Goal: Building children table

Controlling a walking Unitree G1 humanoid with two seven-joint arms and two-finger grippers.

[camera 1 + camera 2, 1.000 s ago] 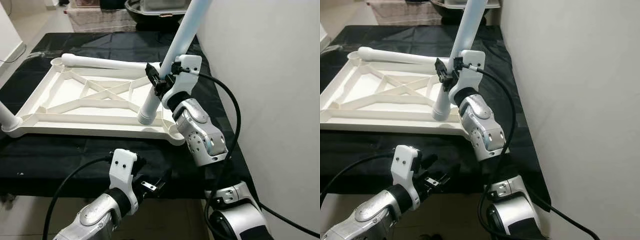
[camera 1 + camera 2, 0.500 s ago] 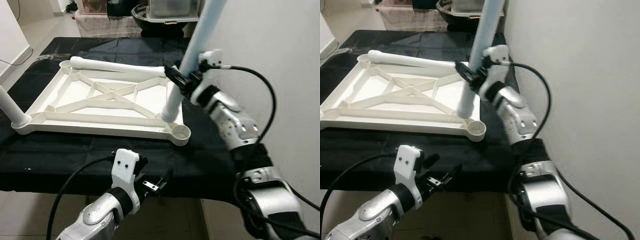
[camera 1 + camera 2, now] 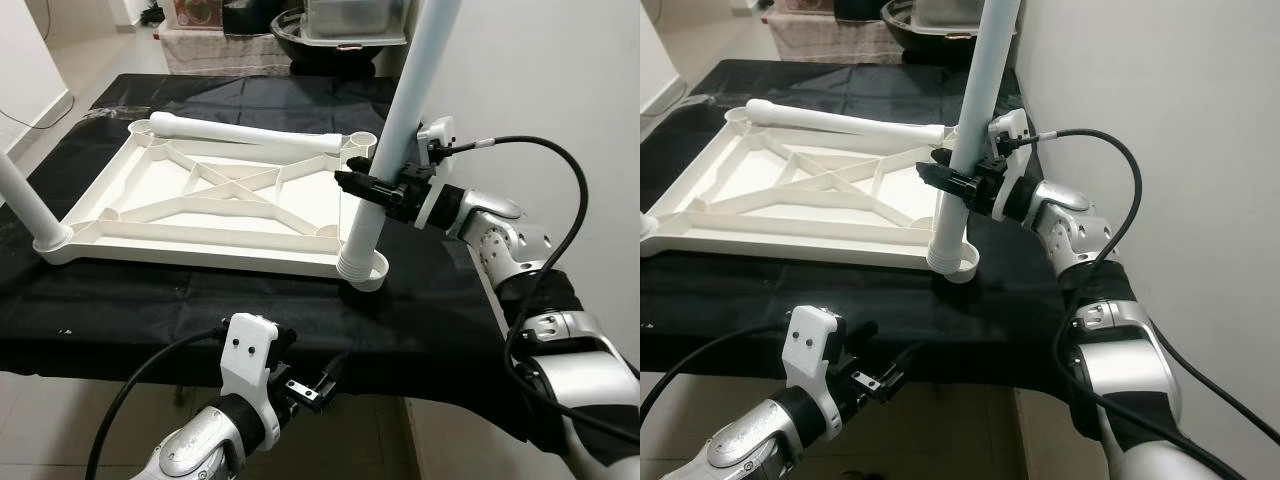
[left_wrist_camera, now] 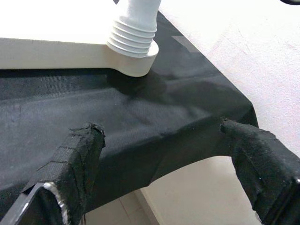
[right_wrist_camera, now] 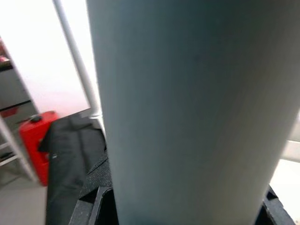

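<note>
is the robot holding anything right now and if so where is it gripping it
The right gripper holds the upright white table leg partway up its shaft, above the threaded end at the rim of the corner socket of the tabletop. The left gripper is open and holds nothing.

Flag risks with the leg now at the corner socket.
1. The leg leans off vertical at the socket, so its threads could cross or jam.
2. The right gripper grips low on a tall leg, which could slip or tip.
3. The tabletop lies unheld and may shift.
</note>
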